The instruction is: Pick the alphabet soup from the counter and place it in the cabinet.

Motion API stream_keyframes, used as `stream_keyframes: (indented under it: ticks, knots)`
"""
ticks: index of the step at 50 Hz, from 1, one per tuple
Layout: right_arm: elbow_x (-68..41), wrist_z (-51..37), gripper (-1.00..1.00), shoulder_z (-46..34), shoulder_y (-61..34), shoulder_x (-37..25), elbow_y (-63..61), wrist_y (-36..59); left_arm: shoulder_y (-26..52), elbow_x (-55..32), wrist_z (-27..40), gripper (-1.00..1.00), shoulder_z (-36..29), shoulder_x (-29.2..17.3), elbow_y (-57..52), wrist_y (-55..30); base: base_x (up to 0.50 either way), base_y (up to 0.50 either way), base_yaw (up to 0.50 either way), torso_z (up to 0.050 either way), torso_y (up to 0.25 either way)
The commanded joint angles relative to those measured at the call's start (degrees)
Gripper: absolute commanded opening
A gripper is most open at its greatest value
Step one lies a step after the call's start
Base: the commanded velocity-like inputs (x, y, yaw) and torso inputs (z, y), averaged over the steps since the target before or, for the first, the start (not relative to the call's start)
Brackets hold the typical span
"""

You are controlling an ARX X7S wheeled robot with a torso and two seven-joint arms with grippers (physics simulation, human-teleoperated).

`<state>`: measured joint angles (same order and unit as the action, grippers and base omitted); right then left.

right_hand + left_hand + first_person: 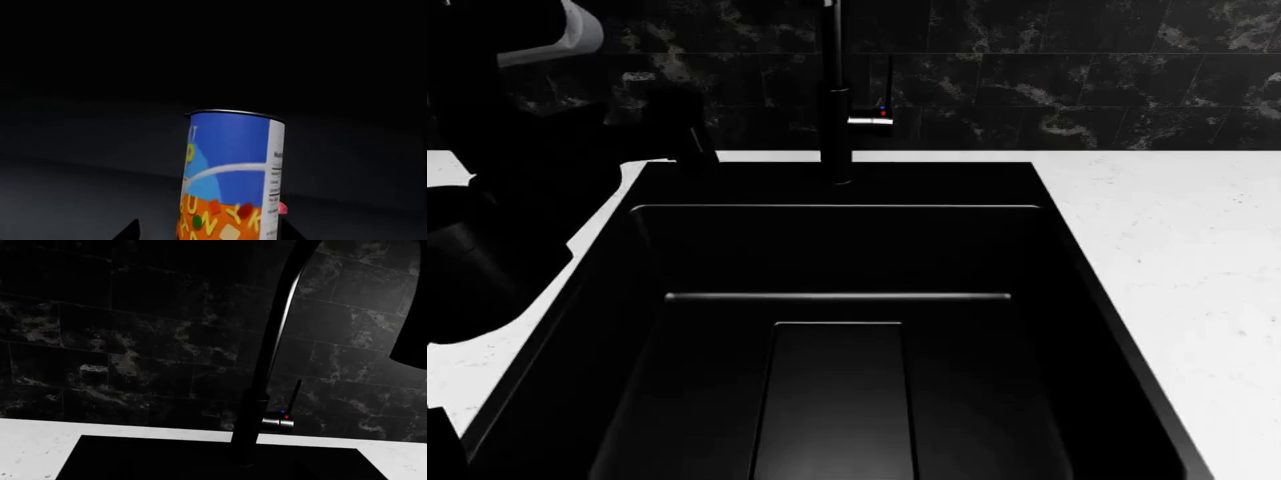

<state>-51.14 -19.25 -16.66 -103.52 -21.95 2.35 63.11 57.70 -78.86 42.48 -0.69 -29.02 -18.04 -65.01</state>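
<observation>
Blue alphabet soup (230, 175) (between gripper tips)

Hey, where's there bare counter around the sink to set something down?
The counter is bare right of the sink, from the dark tiled wall to the near edge. Behind the sink, the strip is crowded by the faucet. To the sink's left, the robot's left arm covers most of the counter.
</observation>
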Motion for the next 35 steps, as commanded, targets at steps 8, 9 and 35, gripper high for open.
stream_keyframes:
  ticks: [8,9,35]
  knots:
    - [-11.42,-8.81,1.00,5.72,7.29,-0.78,-10.09,7.53,-0.40,-0.83,0.75,1.00,-0.08,-0.07,-0.35,0.39,0.00,0.00,0.00,0.000,0.000]
    - [-12.10,-9.47,1.00,6.22,7.64,-0.73,-10.63,7.93,-0.45,-0.86,0.78,1.00,-0.07,-0.07,-0.35,0.43,0.00,0.00,0.00,0.000,0.000]
    - [-24.60,-23.76,1.00,13.95,14.91,0.00,-22.95,12.99,-1.62,-1.94,1.53,1.00,0.22,-0.45,-1.00,1.30,0.00,0.00,0.00,0.000,0.000]
